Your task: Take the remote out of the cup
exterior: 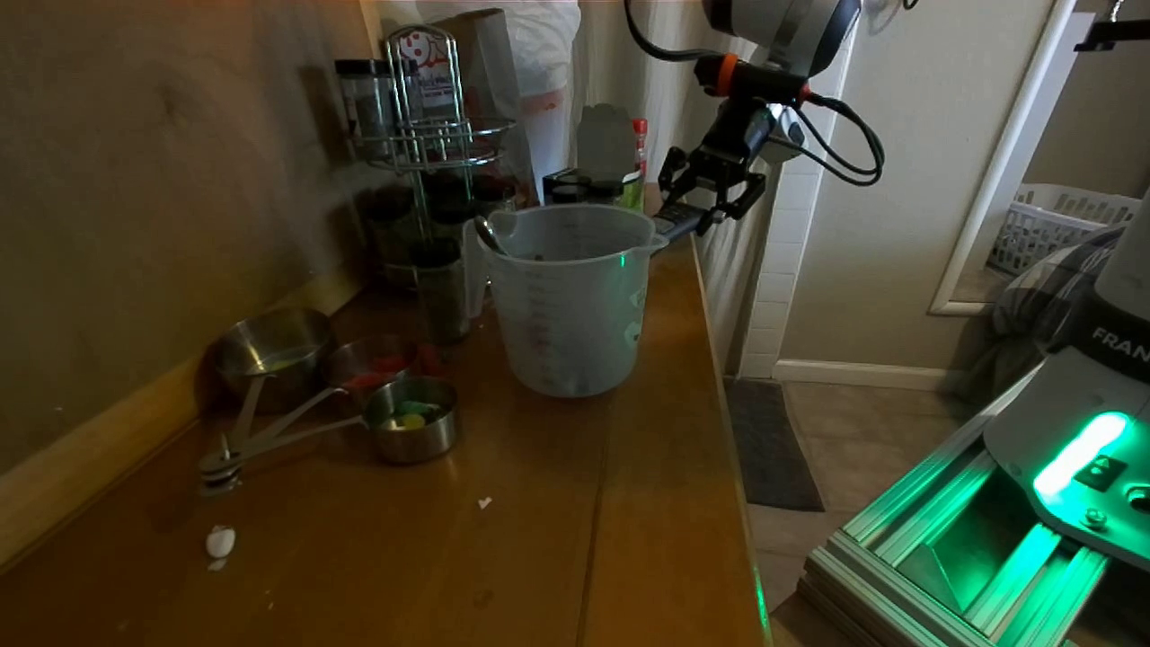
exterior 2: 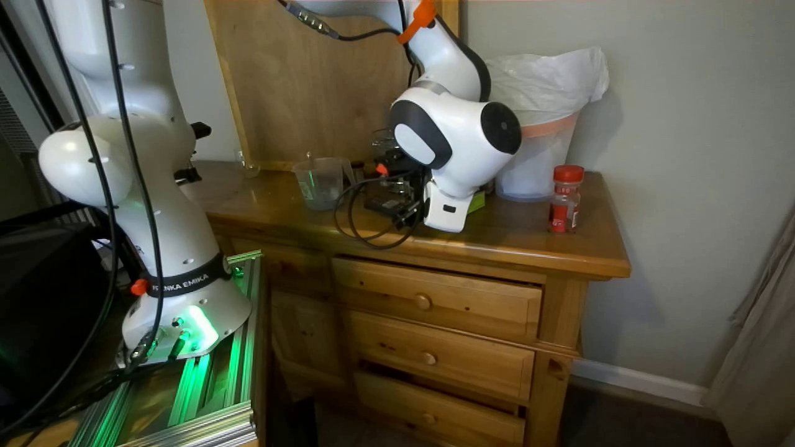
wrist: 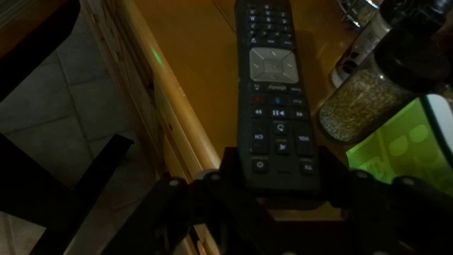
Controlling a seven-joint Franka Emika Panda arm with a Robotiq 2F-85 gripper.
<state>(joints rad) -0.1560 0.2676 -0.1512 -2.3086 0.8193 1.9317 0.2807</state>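
Observation:
The black remote [wrist: 277,102] fills the middle of the wrist view, buttons facing the camera. My gripper [wrist: 277,166] is shut on its near end, one finger on each side. In an exterior view the gripper [exterior: 710,202] and the remote [exterior: 676,218] are beyond the cup, by its spout; the remote's far end is partly hidden behind the cup. The translucent cup [exterior: 575,314] stands upright on the wooden top with a metal handle sticking up inside. In an exterior view the cup [exterior 2: 323,180] is apart from the gripper [exterior 2: 407,211]. The remote is outside the cup.
Metal measuring cups [exterior: 413,418] lie near the wall. A wire spice rack [exterior: 440,153] with dark-lidded jars stands behind the cup. A spice jar [wrist: 354,102] and a green box [wrist: 400,141] are close beside the gripper. The wooden top's edge [wrist: 184,109] runs alongside.

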